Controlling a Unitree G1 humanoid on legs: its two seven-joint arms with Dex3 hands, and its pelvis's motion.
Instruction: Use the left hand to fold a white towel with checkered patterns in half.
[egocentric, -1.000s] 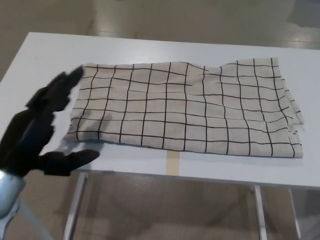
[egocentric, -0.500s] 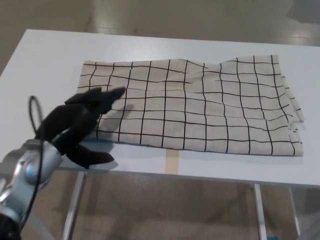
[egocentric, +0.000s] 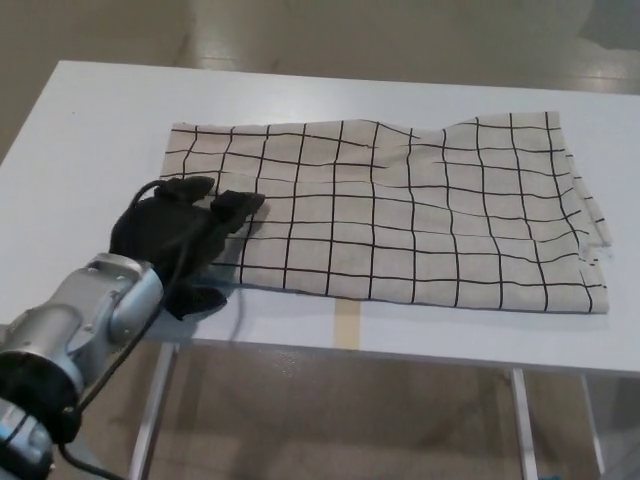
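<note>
My left hand (egocentric: 183, 236) lies on the near left corner of the towel (egocentric: 400, 215), palm down, with its fingers (egocentric: 238, 207) stretched over the cloth toward the middle and the thumb lower down at the towel's front edge. Whether the fingers have pinched any fabric I cannot tell (the hand covers that corner entirely, so the cloth under it is hidden). The silver forearm (egocentric: 85, 320) comes in from the lower left, with a thin black cable looping beside it. The towel, white with a black checkered grid, is spread across the white table (egocentric: 110, 110), wide from left to right, its long front edge running near the table's front edge. Its right end looks rumpled, with layered edges showing at the far right corner. A strip of tan tape (egocentric: 346, 325) sits on the table just in front of the towel's middle.
</note>
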